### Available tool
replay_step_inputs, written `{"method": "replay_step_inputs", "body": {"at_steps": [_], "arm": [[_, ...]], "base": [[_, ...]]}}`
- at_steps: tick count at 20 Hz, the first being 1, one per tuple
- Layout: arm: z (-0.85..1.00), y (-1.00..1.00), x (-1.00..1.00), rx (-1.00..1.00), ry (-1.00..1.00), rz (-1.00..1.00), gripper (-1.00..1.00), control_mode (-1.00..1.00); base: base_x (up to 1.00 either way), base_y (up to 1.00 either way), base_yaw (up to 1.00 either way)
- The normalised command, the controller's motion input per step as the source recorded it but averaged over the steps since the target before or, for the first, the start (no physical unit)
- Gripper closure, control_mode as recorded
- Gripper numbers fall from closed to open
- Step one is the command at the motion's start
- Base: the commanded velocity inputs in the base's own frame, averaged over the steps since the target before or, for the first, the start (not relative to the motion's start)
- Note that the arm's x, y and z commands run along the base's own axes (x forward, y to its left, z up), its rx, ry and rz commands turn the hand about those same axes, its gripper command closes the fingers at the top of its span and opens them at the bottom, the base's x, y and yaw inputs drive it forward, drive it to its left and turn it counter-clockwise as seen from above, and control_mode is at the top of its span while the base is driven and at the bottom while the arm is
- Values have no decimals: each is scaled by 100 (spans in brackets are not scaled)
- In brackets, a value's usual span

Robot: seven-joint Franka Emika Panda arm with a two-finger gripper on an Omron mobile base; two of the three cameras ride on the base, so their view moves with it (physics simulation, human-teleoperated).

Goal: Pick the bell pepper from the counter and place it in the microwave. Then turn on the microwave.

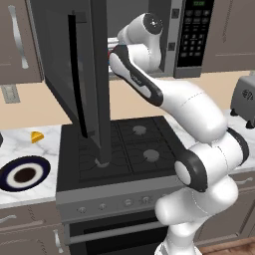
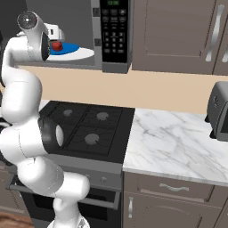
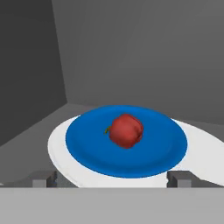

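- In the hand view, the bell pepper [image 3: 126, 130] is seen resting on a blue plate on the white turntable [image 3: 201, 153], near the middle of the disc, with grey cavity walls behind and to the left.
- The gripper [image 3: 113, 178] is shown at the bottom of that view with its two dark finger tips set wide apart; nothing is held between them, and the pepper lies beyond them, untouched.
- In the right base view, the pepper [image 2: 57, 46] is seen as a small red lump on the blue plate inside the microwave [image 2: 113, 62], just left of the black keypad panel [image 2: 114, 31]; the arm's upper links cover the left part of the cavity.
- In the left base view, the open microwave door [image 1: 82, 74] is presented swung out over the stovetop [image 1: 132, 144], and the interior is blocked by it and by the arm.
- On the counter [image 1: 30, 194], toward its left edge, a dark-rimmed plate [image 1: 24, 173] and a yellow wedge [image 1: 36, 136] are shown in the left base view.
- A silver toaster [image 2: 218, 111] is seen at the counter's right edge in the right base view.
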Motion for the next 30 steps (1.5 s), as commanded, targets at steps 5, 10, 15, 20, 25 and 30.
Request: {"method": "replay_step_inputs", "body": {"at_steps": [5,10,15,20,25,30], "arm": [[6,-13,-49,1,1,0,-100,-100],[0,-17,-52,4,0,0,-100,-100],[0,-18,-55,5,0,0,-100,-100],[1,-13,-53,6,0,0,-100,-100],[5,-9,-53,7,0,0,-100,-100],[6,-7,-51,9,0,-2,-100,-100]], "base": [[0,0,0],[0,0,0],[0,0,0],[0,0,0],[0,0,0],[0,0,0]]}}
